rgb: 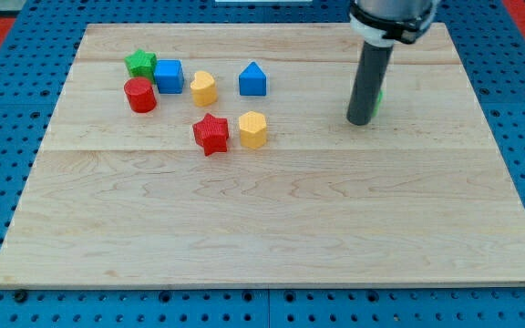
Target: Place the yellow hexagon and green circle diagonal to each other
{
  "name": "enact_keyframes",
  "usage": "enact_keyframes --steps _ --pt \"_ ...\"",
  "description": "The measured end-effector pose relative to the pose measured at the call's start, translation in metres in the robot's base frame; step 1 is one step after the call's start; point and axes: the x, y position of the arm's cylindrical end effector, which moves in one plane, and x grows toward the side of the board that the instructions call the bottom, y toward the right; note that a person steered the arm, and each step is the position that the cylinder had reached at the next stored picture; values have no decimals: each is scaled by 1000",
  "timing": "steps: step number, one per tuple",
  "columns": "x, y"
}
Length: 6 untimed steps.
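Observation:
The yellow hexagon (253, 129) lies left of the board's middle, just right of the red star (211, 134). Only a green sliver of the green circle (378, 96) shows at the view's right, behind my rod. My tip (360, 120) rests on the board right against that green block, on its left and lower side, far to the right of the yellow hexagon.
A cluster sits at the upper left: green star (139, 63), blue cube (169, 76), red cylinder (140, 95), yellow heart (203, 87) and a blue house-shaped block (252, 79). The wooden board (272, 228) lies on a blue pegboard.

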Motion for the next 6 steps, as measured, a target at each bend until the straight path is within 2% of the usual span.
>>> enact_keyframes --steps 1,2,3,4,5,6 --pt "50 -22" --pt "105 -82" --pt "114 -229" --pt "58 -296" --pt "49 -223" --pt "54 -124"
